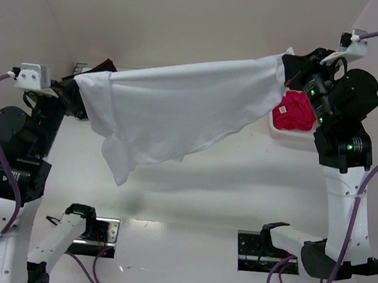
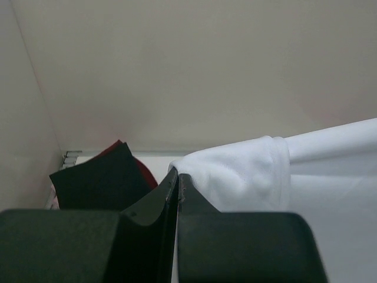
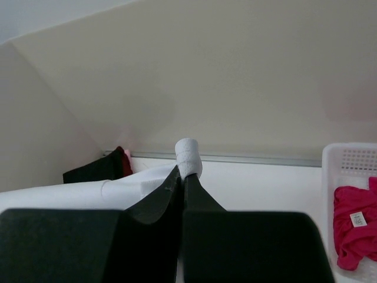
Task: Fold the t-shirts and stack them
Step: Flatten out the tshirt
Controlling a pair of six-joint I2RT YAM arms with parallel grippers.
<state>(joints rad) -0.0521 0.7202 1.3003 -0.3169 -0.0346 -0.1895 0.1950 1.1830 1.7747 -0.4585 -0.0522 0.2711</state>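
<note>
The white t-shirt [image 1: 172, 112] hangs stretched in the air between both arms above the table. My left gripper [image 1: 75, 94] is shut on its left end; the cloth [image 2: 235, 171] bulges just beyond the closed tips [image 2: 177, 177]. My right gripper [image 1: 294, 68] is shut on its right end; a roll of the white cloth [image 3: 188, 156] sticks up from the tips [image 3: 181, 174]. A folded black t-shirt [image 2: 97, 180] lies on a dark red one [image 2: 147, 174] at the far left. The pink-red t-shirt [image 1: 295, 111] lies crumpled in the basket.
The white lattice basket [image 3: 347, 156] stands at the far right of the table, below my right arm. The folded stack sits near the back left corner by the wall [image 1: 189, 18]. Two black mounts [image 1: 97, 230] sit at the near edge.
</note>
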